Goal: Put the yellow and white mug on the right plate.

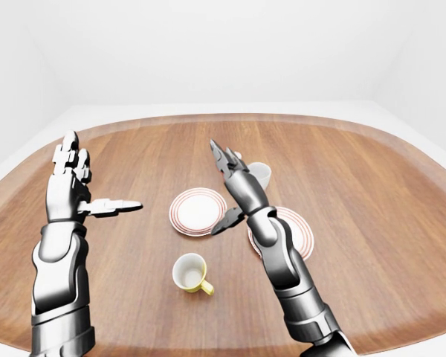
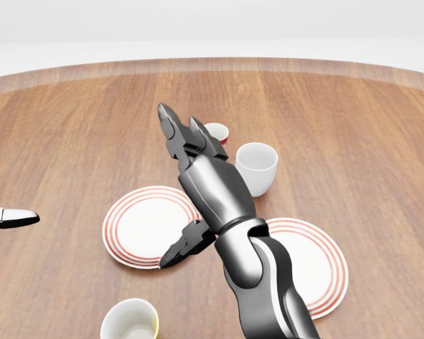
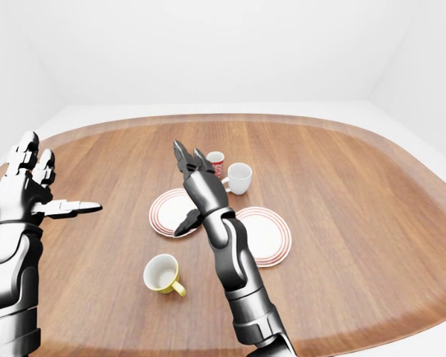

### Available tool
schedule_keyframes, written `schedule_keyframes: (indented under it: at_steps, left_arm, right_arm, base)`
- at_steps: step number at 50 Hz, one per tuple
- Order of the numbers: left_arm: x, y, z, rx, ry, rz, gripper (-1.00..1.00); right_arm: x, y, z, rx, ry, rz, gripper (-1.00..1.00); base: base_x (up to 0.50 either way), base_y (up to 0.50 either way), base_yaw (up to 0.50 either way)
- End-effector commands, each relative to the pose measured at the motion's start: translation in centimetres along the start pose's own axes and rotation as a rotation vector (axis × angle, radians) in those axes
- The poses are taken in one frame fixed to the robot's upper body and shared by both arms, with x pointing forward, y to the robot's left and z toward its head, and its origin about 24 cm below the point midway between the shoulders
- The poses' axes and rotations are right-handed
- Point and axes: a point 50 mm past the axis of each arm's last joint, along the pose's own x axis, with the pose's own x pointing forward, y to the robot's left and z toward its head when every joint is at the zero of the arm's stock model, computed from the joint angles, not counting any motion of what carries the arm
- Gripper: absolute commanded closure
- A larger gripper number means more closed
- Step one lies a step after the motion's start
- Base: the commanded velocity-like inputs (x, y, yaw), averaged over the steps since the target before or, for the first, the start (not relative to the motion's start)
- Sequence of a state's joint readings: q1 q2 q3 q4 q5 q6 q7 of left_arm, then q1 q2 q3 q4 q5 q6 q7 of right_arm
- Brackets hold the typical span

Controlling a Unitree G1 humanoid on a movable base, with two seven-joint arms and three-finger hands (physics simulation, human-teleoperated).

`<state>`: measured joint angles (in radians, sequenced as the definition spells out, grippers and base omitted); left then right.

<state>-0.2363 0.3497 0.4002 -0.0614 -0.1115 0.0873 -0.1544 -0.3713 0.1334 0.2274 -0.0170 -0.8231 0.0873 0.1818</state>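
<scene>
Both hands were up and spread, and the yellow and white mug point(image 3: 162, 274) sat untouched on the table point(image 3: 342, 193).

The mug stood upright below and to the left of the right plate point(image 3: 267, 234) in the right-eye view, well apart from it, handle toward lower right. The right hand point(image 2: 198, 180) hovered up and left of that plate, over the edge of the left plate point(image 2: 145, 226), fingers splayed, gripping nothing. The left hand point(image 1: 74, 186) was raised far left of the plate, fingers released, empty. Above the plate stood a white mug point(image 2: 256, 168), with a red patterned mug point(image 3: 216, 163) just beyond it to the left, partly hidden by the fingers in the head view.
</scene>
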Motion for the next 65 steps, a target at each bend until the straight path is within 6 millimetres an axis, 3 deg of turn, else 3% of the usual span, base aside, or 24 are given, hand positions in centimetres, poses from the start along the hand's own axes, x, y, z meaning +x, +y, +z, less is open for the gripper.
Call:
schedule_keyframes:
  at_steps: [1,26,41,65]
  left_arm:
    - [0.3,0.8,0.1,0.003,0.001,0.019,-1.00]
    - [0.5,2.3,1.0,0.005,-0.028,0.063,-1.00]
    - [0.7,2.7,0.8,0.004,-0.017,0.074,-1.00]
    - [0.9,3.3,0.5,0.000,-0.001,0.094,-1.00]
  right_arm:
    - [0.0,1.5,0.5,-0.094,0.009,0.028,-1.00]
    - [-0.2,4.9,-0.6,-0.196,0.077,0.101,-1.00]
    - [1.4,5.1,1.1,-0.217,0.034,0.127,-1.00]
    - [-1.0,7.8,2.5,-0.267,0.004,0.177,-1.00]
  base:
    - [0.00,0.00,0.00]
    - [0.00,0.00,0.00]
    - [0.00,0.00,0.00]
    - [0.00,0.00,0.00]
